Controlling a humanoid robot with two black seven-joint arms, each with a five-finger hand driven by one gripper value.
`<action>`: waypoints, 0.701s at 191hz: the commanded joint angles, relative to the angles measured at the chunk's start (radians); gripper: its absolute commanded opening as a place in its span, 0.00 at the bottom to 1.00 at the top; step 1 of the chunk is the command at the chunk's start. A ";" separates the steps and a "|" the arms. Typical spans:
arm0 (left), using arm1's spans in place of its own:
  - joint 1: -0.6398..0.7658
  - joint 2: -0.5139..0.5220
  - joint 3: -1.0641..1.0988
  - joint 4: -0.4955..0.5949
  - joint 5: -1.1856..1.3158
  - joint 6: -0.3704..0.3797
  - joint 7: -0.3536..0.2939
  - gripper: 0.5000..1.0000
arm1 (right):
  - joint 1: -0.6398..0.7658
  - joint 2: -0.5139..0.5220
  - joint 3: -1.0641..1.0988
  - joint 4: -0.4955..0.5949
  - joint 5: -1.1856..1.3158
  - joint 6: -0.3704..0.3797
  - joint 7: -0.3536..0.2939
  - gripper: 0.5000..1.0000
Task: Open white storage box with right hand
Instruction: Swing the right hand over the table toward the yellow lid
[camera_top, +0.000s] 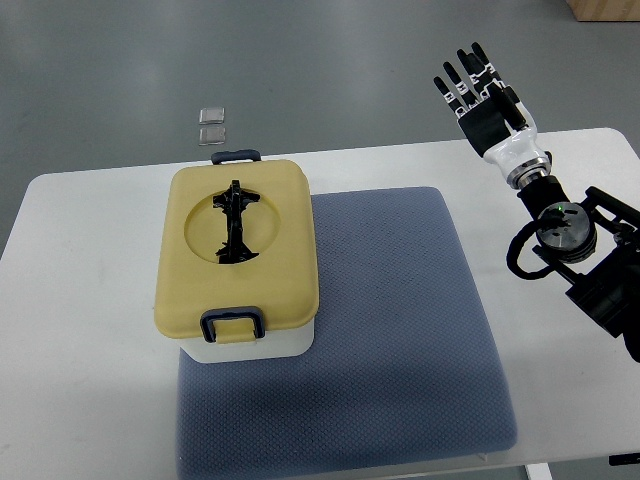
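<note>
Right hand (483, 95) raised with fingers spread, holding nothing, past the desk's (90, 290) far right edge. Well off to its left and nearer: white storage box (240, 262), yellow lid (238, 245) latched shut, on blue mat (400, 330). Risk: shoving the box sideways instead of freeing a latch (233, 324).

White storage box (240, 262) sits on left part of blue mat (400, 330), yellow lid (236, 250) shut, latch (232, 323) clipped at near side, second latch (236, 156) at far side. Black handle (235, 222) lies folded in lid's round recess. Right of box: bare mat, nothing standing on it. Right hand (482, 95) well right of box, beyond table's (90, 300) far edge, fingers spread, holding nothing. Open table left of box. Two small clear squares (212, 125) on floor beyond box's far side.
</note>
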 joint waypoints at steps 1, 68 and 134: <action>-0.001 0.000 -0.001 0.000 0.000 -0.005 0.000 1.00 | 0.000 -0.001 0.000 0.000 0.000 0.001 0.001 0.89; -0.004 0.000 -0.038 -0.006 0.004 -0.006 0.000 1.00 | 0.071 -0.016 -0.011 0.035 -0.192 -0.013 -0.003 0.89; -0.004 0.000 -0.040 -0.009 0.004 -0.006 0.000 1.00 | 0.383 -0.173 -0.297 0.081 -0.806 -0.007 -0.026 0.89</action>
